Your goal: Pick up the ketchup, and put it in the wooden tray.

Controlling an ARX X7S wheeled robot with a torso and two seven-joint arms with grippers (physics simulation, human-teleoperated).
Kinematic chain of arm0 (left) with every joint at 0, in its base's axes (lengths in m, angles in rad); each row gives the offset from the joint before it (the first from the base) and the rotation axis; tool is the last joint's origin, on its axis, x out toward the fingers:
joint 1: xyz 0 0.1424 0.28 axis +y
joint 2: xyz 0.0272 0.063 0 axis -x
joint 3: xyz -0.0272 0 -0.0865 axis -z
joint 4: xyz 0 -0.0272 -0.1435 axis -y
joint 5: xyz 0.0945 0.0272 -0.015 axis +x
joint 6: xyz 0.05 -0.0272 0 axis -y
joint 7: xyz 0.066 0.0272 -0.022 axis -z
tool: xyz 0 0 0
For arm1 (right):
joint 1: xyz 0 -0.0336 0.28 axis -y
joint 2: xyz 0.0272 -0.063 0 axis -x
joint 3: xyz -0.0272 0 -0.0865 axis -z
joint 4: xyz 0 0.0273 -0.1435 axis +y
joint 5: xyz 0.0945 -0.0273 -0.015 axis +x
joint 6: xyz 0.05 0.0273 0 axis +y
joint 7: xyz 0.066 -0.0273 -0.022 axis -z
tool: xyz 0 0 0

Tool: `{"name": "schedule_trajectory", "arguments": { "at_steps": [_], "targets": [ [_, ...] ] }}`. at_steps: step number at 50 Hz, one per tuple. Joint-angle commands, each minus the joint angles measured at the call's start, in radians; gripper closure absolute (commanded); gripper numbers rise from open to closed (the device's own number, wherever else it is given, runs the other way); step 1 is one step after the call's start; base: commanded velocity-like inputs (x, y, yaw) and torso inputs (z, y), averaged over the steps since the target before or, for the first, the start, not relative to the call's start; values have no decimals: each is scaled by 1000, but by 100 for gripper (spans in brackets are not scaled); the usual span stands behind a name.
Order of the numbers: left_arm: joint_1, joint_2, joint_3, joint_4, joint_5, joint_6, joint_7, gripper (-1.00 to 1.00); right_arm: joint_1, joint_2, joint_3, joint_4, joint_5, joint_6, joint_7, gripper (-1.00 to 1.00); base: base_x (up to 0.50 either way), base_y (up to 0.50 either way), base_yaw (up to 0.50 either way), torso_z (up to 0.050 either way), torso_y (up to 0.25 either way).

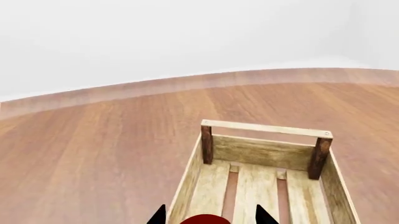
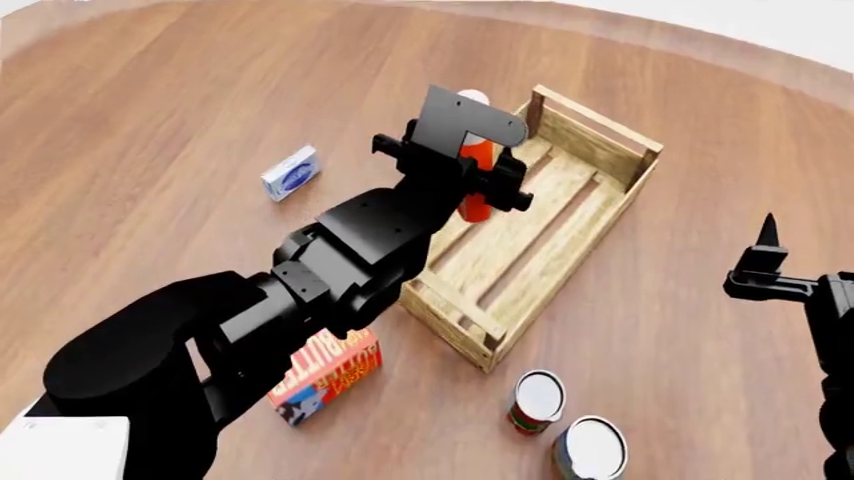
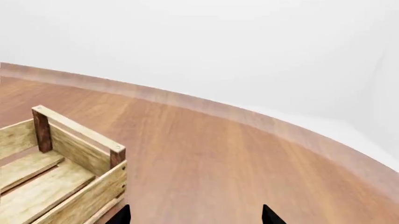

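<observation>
The ketchup (image 2: pixel 475 200), an orange-red bottle with a white cap, stands upright between the fingers of my left gripper (image 2: pixel 470 180), over the near-left part of the wooden tray (image 2: pixel 587 215). In the left wrist view the bottle's red body (image 1: pixel 206 219) sits between the two dark fingertips of the left gripper (image 1: pixel 212 217), with the tray's slats and far wall (image 1: pixel 262 151) beyond. I cannot tell whether the bottle touches the slats. My right gripper (image 2: pixel 767 262) is open and empty, to the right of the tray; in its own view the right gripper (image 3: pixel 194 217) faces bare floor, with a tray corner (image 3: pixel 74 158) beside it.
A red-and-blue box (image 2: pixel 327 375) lies by my left forearm. Two cans (image 2: pixel 538 400) (image 2: pixel 591 450) stand in front of the tray. A small blue-and-white box (image 2: pixel 290 172) lies to the left. All rest on a wooden surface.
</observation>
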Motion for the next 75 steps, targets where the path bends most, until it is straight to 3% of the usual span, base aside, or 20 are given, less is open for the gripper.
{"name": "schedule_trajectory", "arguments": {
  "at_steps": [1, 18, 75],
  "targets": [
    [-11, 1, -9, 7, 8, 8, -6, 100, 7, -8, -4, 40, -10, -35, -2, -100, -10, -3, 0, 0, -178],
    [-12, 1, -11, 15, 56, 5, -9, 100, -3, -19, -3, 56, -18, -63, 7, -100, -1, 0, 0, 0, -176],
    [72, 1, -14, 13, 94, -11, -23, 100, 30, -55, -24, 371, -89, -336, -25, -100, 0, 0, 0, 0, 0]
  ]
}}
